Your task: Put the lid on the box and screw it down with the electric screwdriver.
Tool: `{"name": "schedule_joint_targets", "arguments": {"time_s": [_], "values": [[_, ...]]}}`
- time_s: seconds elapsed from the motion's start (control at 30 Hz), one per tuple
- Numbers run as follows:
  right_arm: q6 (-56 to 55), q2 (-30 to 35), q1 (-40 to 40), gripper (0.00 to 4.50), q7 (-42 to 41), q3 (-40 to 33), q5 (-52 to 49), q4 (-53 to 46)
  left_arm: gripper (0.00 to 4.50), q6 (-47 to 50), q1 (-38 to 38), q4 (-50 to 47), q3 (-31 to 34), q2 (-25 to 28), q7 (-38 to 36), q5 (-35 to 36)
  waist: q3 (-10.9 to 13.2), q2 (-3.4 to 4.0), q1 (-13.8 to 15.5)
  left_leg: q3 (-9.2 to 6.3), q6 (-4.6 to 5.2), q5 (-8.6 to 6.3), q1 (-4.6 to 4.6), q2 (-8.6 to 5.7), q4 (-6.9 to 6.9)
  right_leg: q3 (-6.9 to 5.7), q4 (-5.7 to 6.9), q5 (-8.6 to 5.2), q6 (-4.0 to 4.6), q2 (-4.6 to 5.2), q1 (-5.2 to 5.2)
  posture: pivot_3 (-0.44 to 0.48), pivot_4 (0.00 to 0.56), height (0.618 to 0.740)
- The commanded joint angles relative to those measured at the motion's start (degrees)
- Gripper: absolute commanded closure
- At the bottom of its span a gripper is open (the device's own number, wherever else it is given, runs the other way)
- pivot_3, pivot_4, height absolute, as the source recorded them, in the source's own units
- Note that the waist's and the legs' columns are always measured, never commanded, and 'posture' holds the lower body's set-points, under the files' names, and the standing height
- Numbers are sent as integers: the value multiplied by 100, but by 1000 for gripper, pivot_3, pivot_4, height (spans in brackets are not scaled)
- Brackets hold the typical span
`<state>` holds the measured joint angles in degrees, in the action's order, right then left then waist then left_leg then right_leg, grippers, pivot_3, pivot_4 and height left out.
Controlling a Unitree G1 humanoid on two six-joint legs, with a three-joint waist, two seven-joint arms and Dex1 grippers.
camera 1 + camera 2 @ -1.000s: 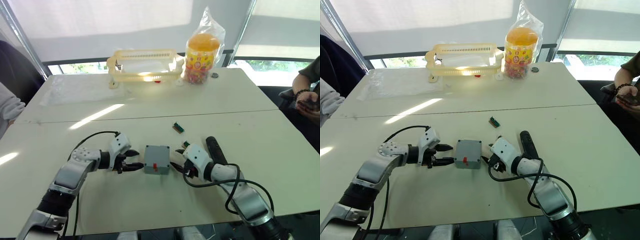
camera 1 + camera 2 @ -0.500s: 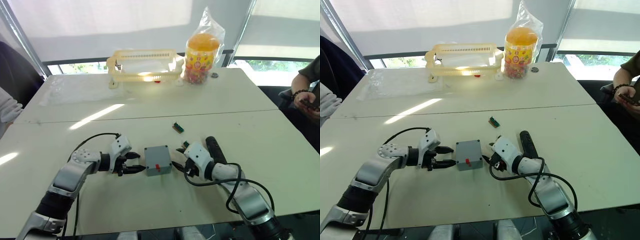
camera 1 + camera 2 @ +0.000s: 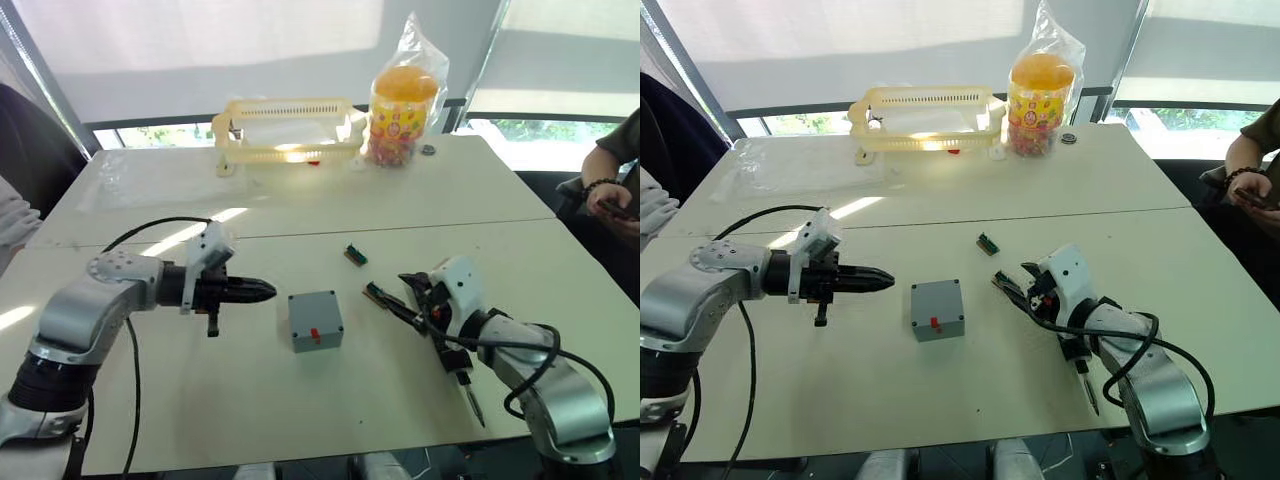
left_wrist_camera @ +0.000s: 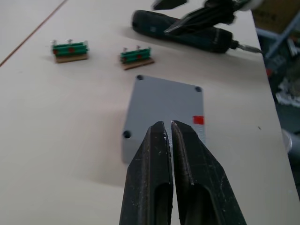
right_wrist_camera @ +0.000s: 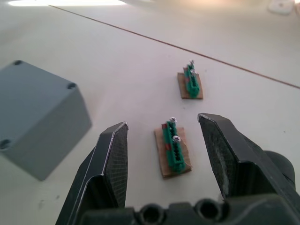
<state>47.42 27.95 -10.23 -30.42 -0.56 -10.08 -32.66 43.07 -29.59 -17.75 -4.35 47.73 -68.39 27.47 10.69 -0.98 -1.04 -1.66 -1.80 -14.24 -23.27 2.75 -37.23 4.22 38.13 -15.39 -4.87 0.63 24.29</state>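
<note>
box (image 3: 315,320): red mark, no legible writing | jar (image 3: 404,103): print unreadable

Box (image 3: 315,320) clear all round; green connector (image 3: 375,293) near right hand (image 3: 412,300).

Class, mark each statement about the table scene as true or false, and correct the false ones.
1. The left gripper is open wide. False: its fingers are shut together.
2. The right gripper is open. True.
3. The lid sits on the box. True.
4. The electric screwdriver stands upright. False: it lies on the table.
5. Two small green parts lie on the table. True.
</note>
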Motion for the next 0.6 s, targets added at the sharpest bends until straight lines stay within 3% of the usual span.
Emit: {"name": "schedule_joint_targets", "arguments": {"time_s": [0.03,0.17,0.3,0.6], "values": [[13,-48,-212,1921,156,60,-4,200,4456,-195,-117,-272,-247,73,135,-245,0,0,0,0,0,0,0,0,1,0,0,0,0,-1,0,0,150,740],[-61,-127,-328,1921,234,112,-48,495,4456,-202,-129,-320,-307,38,250,-238,1,0,-1,0,0,0,-3,0,1,0,0,0,0,-1,4,0,150,740],[-204,-145,-435,3164,266,197,-31,733,4500,-274,-18,-310,-333,49,317,-254,1,0,-5,1,0,0,-3,0,2,1,-1,0,0,-1,4,0,150,740],[-369,-244,-630,3164,278,280,-59,1134,4500,-300,78,-275,-328,51,405,-245,1,0,-3,1,0,0,-3,0,2,1,-1,0,-1,-1,4,0,150,740]]}}
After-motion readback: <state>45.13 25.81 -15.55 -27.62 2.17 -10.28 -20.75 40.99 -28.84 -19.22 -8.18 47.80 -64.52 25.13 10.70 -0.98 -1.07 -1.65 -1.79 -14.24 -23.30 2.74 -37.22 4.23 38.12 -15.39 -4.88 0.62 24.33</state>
